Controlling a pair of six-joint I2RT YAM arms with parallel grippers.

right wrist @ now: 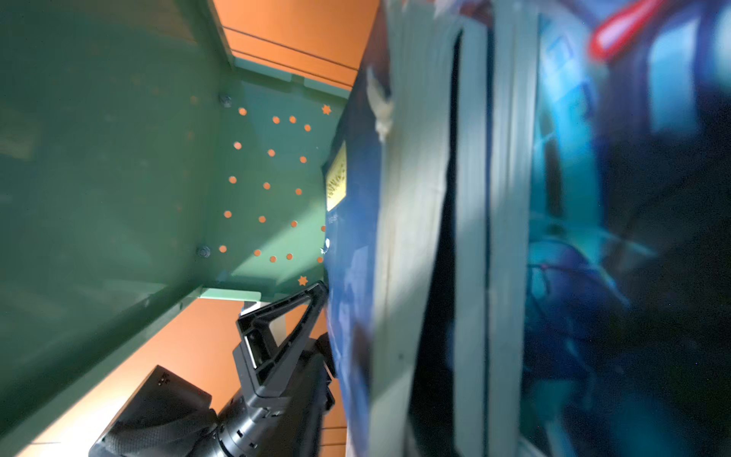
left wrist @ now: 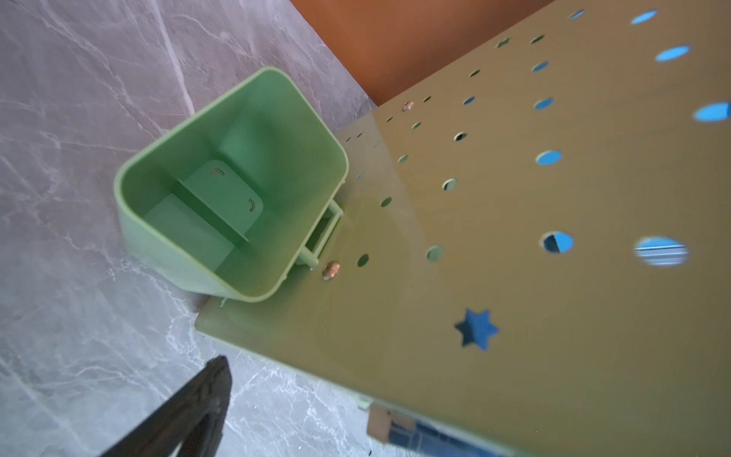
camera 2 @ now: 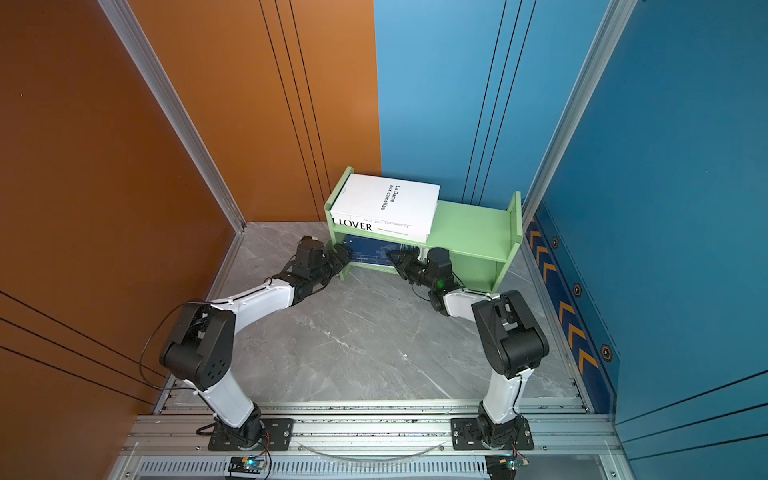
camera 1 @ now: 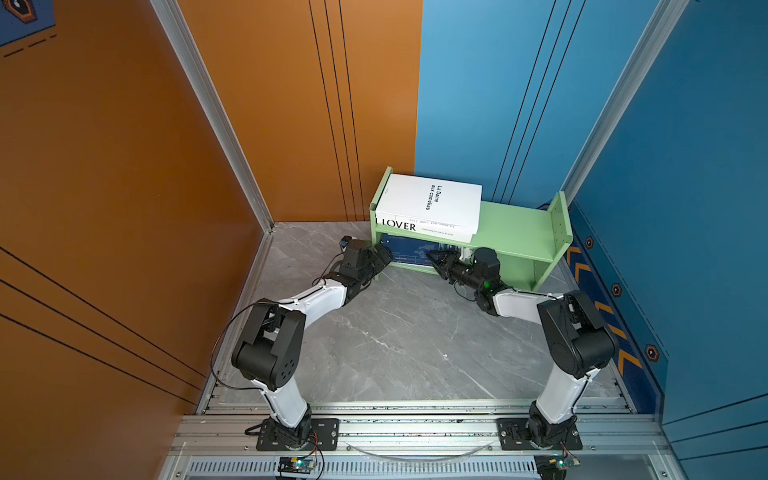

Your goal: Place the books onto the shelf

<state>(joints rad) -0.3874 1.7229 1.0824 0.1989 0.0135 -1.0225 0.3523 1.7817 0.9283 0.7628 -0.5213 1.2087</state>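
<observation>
Top views show the shelf (camera 1: 519,232) at the middle of the frame, standing on the counter (camera 1: 395,340). Two white books (camera 1: 428,199) lie stacked flat on the left half of its top tier. Navy books (camera 1: 405,249) lie on the lower tier beneath them.

The left claw (camera 1: 384,257) is at the shelf's lower left corner, by the side panel (left wrist: 553,316), and its jaws are spread wide. In the left wrist view one finger (left wrist: 197,403) shows at the lower left, outside that panel and below the cup (left wrist: 233,186).

The right claw (camera 1: 434,259) sits at the front of the lower tier, just right of the navy books. Whether its jaws are parted or gripping cannot be told.

In the right wrist view the navy books (right wrist: 356,237) fill the middle and the magazine (right wrist: 593,237) the right. A left claw finger (right wrist: 292,316) reaches the navy cover's edge at lower centre.
</observation>
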